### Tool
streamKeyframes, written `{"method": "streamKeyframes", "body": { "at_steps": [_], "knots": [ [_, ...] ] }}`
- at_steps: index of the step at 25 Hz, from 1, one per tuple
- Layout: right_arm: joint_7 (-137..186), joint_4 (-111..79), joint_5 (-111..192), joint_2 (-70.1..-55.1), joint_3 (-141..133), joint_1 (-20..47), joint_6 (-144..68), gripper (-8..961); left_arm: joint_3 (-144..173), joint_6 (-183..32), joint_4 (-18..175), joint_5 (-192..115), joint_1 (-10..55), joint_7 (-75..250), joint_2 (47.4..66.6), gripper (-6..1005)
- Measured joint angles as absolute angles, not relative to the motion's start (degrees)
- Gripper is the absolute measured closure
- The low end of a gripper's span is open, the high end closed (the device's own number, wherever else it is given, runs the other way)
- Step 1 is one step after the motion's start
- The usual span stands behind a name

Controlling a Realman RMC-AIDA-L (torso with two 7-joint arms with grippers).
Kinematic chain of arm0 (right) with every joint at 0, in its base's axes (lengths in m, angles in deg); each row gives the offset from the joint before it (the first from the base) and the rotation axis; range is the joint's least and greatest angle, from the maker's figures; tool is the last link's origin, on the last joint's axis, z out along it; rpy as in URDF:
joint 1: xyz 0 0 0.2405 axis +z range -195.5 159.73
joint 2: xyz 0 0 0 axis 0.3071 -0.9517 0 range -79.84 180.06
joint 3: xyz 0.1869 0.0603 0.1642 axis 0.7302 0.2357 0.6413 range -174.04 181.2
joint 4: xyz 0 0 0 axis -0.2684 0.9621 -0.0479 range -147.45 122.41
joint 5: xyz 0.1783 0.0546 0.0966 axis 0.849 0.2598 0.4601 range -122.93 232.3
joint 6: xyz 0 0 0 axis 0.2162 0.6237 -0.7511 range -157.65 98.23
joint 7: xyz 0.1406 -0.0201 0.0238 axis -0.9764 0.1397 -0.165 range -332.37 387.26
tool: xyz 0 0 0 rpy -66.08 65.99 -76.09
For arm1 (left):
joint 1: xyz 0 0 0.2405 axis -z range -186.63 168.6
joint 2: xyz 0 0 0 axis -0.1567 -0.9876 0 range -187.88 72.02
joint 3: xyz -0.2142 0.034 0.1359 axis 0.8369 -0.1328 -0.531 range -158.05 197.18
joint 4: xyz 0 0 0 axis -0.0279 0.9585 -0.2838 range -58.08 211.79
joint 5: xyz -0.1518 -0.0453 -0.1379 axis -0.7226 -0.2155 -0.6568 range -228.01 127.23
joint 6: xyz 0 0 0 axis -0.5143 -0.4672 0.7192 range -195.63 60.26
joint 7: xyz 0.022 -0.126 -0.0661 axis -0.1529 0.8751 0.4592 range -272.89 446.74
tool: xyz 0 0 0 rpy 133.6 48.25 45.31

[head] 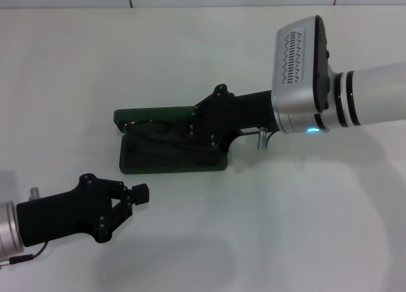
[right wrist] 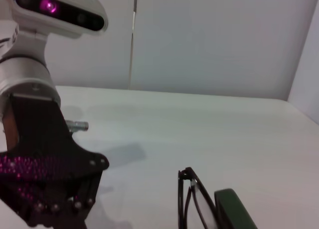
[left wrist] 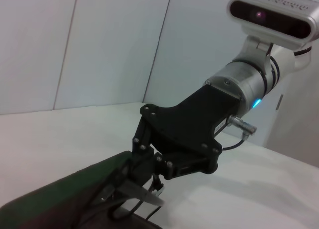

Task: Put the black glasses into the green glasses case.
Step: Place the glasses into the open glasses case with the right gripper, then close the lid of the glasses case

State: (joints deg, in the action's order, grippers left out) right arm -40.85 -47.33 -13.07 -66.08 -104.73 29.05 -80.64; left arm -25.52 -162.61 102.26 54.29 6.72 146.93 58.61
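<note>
Green glasses case [head: 136,116] lay open on white table [head: 304,216], black glasses [right wrist: 192,201] inside it. Right gripper [left wrist: 137,189] reached into case, jaws clenched on glasses. Left gripper [head: 136,197] sat near case, shut and empty.

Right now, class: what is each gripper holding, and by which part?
The right gripper holds the thin black-framed glasses over the open dark green case; the held part is hidden. The left gripper holds nothing.

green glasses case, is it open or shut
Open: the green glasses case has its lid raised behind the base, with the right gripper over it and the black glasses at its rim.
</note>
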Motion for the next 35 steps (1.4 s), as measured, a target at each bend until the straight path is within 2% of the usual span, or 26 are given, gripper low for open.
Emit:
{"method": "streamKeyframes", "body": {
  "at_steps": [13, 17, 23, 29, 35],
  "knots": [
    [-40.6, -48.3, -11.2, -66.08, -105.8, 28.6, -79.8, 821, -25.5, -162.6, 102.1, 54.9, 6.7, 146.8, 58.69, 999],
    [-40.4, -50.2, -9.3, -66.08, -104.1, 25.6, -80.9, 801, -25.4, -162.4, 102.0, 54.8, 6.8, 146.9, 58.78, 999],
    [-39.0, -50.9, -9.1, -65.72, -94.3, 17.6, -89.9, 769, -24.4, -160.7, 101.8, 54.4, 8.9, 147.6, 59.43, 1000],
    [-34.3, -46.2, -9.5, -64.60, -83.9, 10.4, -101.0, 737, -24.1, -154.1, 101.7, 54.3, 12.5, 153.2, 59.56, 999],
    [-29.8, -40.4, -11.4, -62.13, -82.1, 7.1, -107.2, 706, -24.1, -148.2, 101.8, 54.4, 14.9, 156.1, 59.49, 999]
  ]
}}
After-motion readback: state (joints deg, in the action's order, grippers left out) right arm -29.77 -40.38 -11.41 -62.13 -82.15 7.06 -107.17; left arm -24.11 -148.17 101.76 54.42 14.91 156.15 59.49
